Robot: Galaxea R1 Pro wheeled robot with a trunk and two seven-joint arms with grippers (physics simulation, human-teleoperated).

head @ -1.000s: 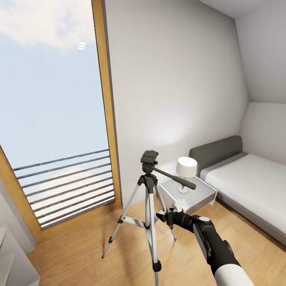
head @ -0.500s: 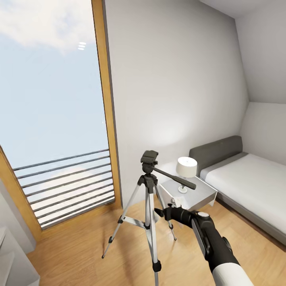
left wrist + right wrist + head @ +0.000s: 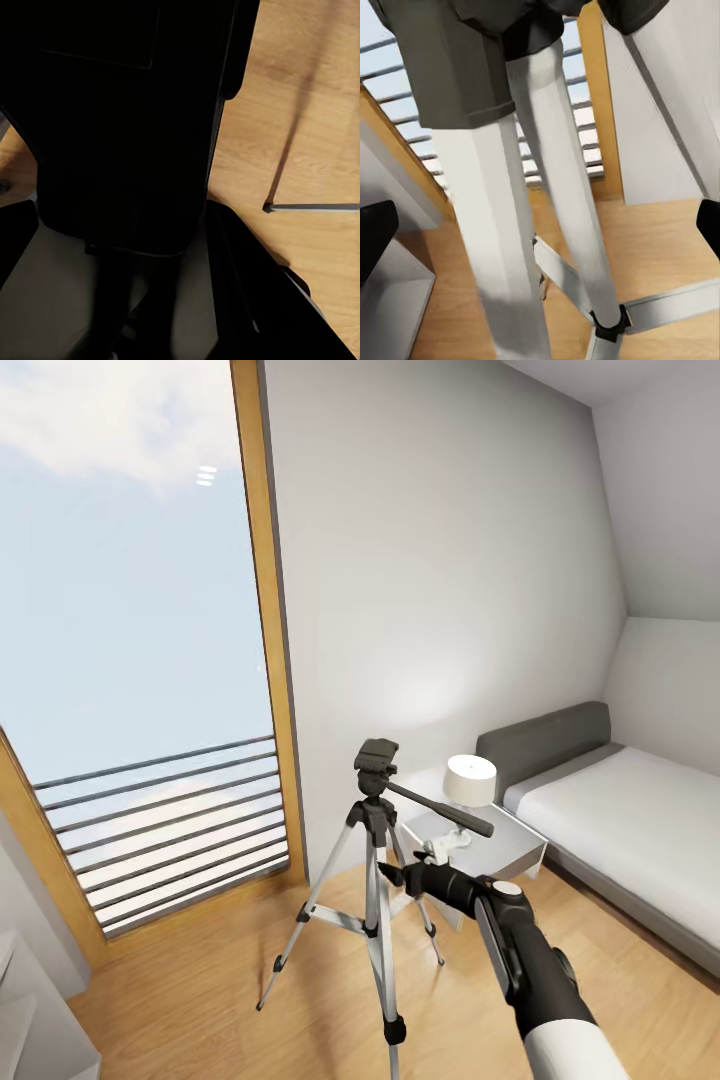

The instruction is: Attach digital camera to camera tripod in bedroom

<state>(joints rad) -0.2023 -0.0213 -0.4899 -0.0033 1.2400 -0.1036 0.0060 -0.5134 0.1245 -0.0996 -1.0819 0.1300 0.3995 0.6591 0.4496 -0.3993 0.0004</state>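
Note:
The camera tripod (image 3: 373,860) stands on the wood floor of the bedroom between the window and the nightstand, its black head (image 3: 376,762) bare and its pan handle (image 3: 445,811) pointing toward the bed. My right gripper (image 3: 393,875) reaches in at mid-leg height, right beside the silver legs. In the right wrist view the legs (image 3: 562,195) loom very close, and the gripper (image 3: 540,232) is open with its black fingertips (image 3: 375,244) spread to either side. The left gripper (image 3: 127,262) is holding the black digital camera, over the floor. The digital camera is in the left wrist view.
A grey nightstand (image 3: 500,852) with a white lamp (image 3: 469,780) stands just behind the tripod. The low bed (image 3: 630,825) lies to the right. The tall wood-framed window (image 3: 130,660) with railing bars is on the left. A grey cabinet corner (image 3: 25,1020) sits at the lower left.
My right arm has pushed forward, up and left, bringing the gripper a little further in among the tripod's legs. The tripod has not moved.

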